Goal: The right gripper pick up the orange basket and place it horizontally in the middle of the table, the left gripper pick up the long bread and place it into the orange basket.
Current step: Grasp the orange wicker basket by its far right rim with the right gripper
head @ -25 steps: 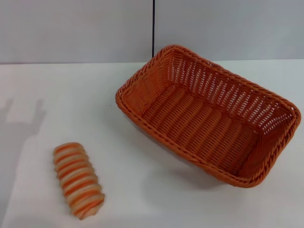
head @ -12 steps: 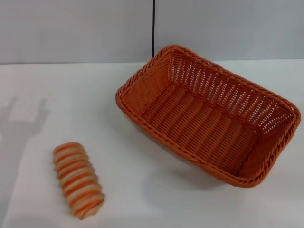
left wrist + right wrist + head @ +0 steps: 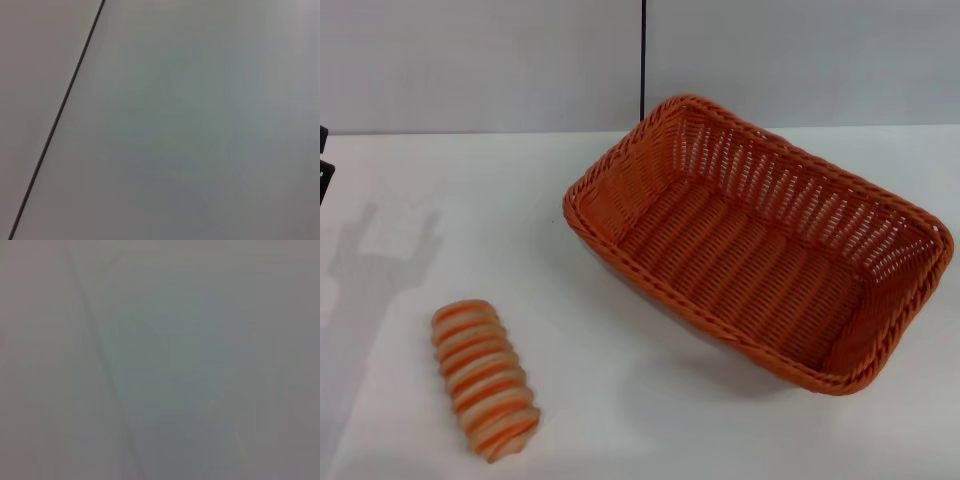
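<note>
orange basket [image 3: 760, 240] sits on the white desk [image 3: 620, 400], right of centre and angled, one short end toward the far wall, the other toward the near right edge, empty inside. long bread [image 3: 484, 379] lies at the near left, well apart from the basket, flat on the desk, striped orange and cream. at the far left edge a sliver of black, the left gripper [image 3: 323, 165], just pokes into the head view, its shadow falling on the desk below it; can't tell how its jaws stand. right gripper is out of sight. both wrist views show only pale wall with a dark seam.
</note>
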Robot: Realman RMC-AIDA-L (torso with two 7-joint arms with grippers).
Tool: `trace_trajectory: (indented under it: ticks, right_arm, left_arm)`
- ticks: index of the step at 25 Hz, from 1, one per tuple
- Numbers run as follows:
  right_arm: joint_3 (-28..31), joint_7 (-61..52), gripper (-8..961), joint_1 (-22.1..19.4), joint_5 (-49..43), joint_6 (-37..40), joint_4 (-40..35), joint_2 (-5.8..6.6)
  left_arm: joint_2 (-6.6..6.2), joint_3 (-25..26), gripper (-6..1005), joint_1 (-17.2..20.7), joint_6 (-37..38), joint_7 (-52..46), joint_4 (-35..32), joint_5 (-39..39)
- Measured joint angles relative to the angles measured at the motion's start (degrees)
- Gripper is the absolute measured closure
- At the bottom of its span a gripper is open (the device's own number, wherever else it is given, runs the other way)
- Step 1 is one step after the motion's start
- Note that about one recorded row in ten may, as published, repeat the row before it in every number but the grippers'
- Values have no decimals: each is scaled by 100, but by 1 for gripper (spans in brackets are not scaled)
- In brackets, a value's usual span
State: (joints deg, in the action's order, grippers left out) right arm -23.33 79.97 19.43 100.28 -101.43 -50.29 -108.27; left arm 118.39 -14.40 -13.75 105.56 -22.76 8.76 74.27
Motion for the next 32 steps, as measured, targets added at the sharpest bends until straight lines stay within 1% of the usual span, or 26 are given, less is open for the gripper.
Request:
trace_trajectory:
  ticks: [2, 5, 6, 7, 8, 9, 11, 12, 13, 16, 17, 18, 20, 24, 26, 27, 32]
  right_arm:
    - [-328, -656, 149, 73, -198, -19, -697, 128]
    - [-799, -1569, 149, 264, -793, -56, -1632, 340]
    - [-934, -1794, 149, 354, -1035, -79, -1897, 386]
    - [-1183, -2182, 149, 592, -1653, -116, -2322, 434]
    - [-1183, -2182, 149, 592, -1653, -116, -2322, 434]
    - [-1268, -2272, 149, 688, -1894, -136, -2427, 443]
    - [-1551, -2420, 149, 983, -2561, -211, -2570, 450]
    - [-1814, -2478, 149, 1276, -3186, -279, -2548, 441]
    - [-1814, -2478, 149, 1276, -3186, -279, -2548, 441]
    - [-2037, -2496, 149, 1760, -4116, -294, -2292, 351]
    - [-2057, -2442, 149, 2005, -4549, -291, -2084, 293]
    - [-2057, -2442, 149, 2005, -4549, -291, -2084, 293]
    - [-2075, -2335, 149, 2181, -4876, -279, -1845, 253]
    - [-2255, -2120, 149, 2321, -5189, -198, -1355, 231]
    - [-2335, -2035, 149, 2352, -5353, -76, -1120, 214]
    - [-2351, -1948, 149, 2386, -5573, 108, -912, 180]
    - [-2332, -1744, 149, 2411, -5739, 486, -563, 152]
  left_arm:
    - [2, -3, 177, 6, 15, -1, 18, 0]
    - [11, -11, 178, 1, 6, -35, 50, 0]
    - [14, -12, 178, 1, -3, -51, 55, 0]
    - [15, -13, 179, 1, -11, -58, 64, -1]
    - [15, -13, 179, 1, -11, -58, 64, -1]
    - [16, -14, 179, 3, -14, -59, 68, -1]
    - [17, -16, 180, 6, -15, -59, 72, 0]
    - [18, -18, 180, 9, -15, -60, 76, 0]
    - [18, -18, 180, 9, -15, -60, 76, 0]
    - [18, -19, 181, 3, -15, -64, 76, -1]
    - [17, -19, 182, 2, -16, -69, 75, -1]
    - [17, -19, 182, 2, -16, -69, 75, -1]
    - [18, -19, 183, 3, -37, -116, 74, -1]
    - [13, -18, 184, 10, -125, -325, 51, -1]
    - [11, -11, 184, 20, -155, -373, 30, -1]
    - [10, -9, 185, 21, -159, -369, 28, -1]
    - [8, 12, 186, 11, -170, -338, 20, -2]
